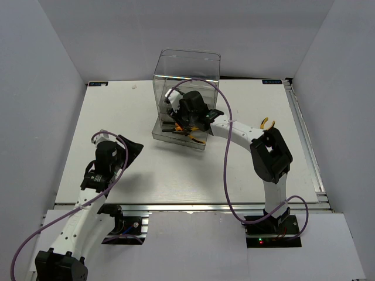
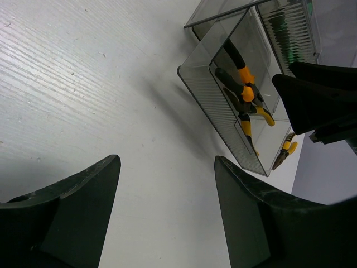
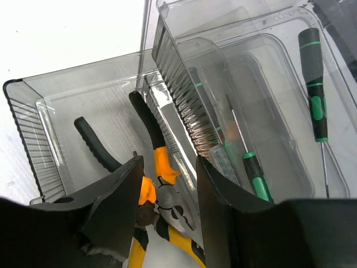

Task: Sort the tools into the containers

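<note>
The clear cabinet (image 1: 187, 70) stands at the back centre, with its bottom drawer (image 1: 161, 133) pulled out. Pliers with orange-and-black handles (image 3: 162, 167) lie in that drawer and also show in the left wrist view (image 2: 245, 95). Black screwdrivers with green bands (image 3: 312, 84) lie in a higher drawer. My right gripper (image 3: 167, 173) is open over the pulled-out drawers, its fingers either side of the pliers' head and a drawer's ribbed front wall (image 3: 184, 106). My left gripper (image 2: 167, 162) is open and empty, well above bare table, left of the cabinet.
Another pair of pliers with orange handles (image 1: 268, 123) lies on the table at the right, beside the right arm's elbow. Purple cables loop over both arms. White walls enclose the table (image 1: 117, 111) on three sides.
</note>
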You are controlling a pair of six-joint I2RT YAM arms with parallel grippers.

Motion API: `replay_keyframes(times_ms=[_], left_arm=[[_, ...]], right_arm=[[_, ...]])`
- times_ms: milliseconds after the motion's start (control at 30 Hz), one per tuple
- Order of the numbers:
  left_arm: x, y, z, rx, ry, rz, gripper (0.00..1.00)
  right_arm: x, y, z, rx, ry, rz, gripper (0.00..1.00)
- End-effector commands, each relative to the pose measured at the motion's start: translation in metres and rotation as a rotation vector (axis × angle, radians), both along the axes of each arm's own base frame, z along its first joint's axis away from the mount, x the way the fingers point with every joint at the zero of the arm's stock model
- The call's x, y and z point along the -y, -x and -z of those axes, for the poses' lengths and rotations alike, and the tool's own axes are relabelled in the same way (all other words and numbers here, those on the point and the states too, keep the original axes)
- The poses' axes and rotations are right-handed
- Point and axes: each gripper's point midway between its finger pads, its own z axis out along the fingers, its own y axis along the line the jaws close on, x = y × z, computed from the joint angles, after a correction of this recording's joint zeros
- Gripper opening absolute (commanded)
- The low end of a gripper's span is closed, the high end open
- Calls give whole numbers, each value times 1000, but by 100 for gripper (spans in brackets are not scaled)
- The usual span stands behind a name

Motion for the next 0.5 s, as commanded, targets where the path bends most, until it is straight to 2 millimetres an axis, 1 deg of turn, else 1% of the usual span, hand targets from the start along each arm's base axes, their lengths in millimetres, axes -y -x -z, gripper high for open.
replay_keyframes(times_ms=[0,33,67,100,133,167,200,233,267,300,333,367,400,433,467], left_arm=[[0,-5,-9,30,-4,5,79],[-1,-5,-9,28,-7,5,79],[-1,-6,-9,28,-10,6,79],[-1,-6,-9,29,-14,8,79],[-1,-6,-10,31,-16,10,79],[-1,-7,-11,35,-19,12,79],[-1,-7,-11,33,-20,12,79],[-1,-7,-11,35,-24,13,79],[-1,-6,-9,34,-24,11,79],[-2,-6,-9,35,-26,10,79],[-2,-6,-8,36,-26,9,79],[-2,-6,-7,35,-25,7,79],[-2,-6,-6,37,-25,8,79],[-2,-6,-5,37,-26,9,80],[-2,-6,-4,37,-27,11,80]], right_arm=[[-4,7,-32,35,-73,-27,50],[0,14,-28,6,-53,-38,50],[3,19,-39,9,-64,-60,49],[-4,36,-44,-22,-84,-168,48],[-3,43,-56,20,-61,-275,47],[5,75,-62,-72,-79,-448,44],[13,89,-68,-91,-91,-541,42],[24,98,-75,-98,-106,-604,40],[49,104,-78,-102,-93,-650,39],[58,109,-81,-114,-111,-669,40],[70,108,-81,-117,-108,-648,40],[86,112,-78,-126,-105,-626,40],[110,100,-75,-128,-104,-566,40],[125,96,-72,-132,-100,-524,39],[151,90,-65,-145,-96,-450,40]])
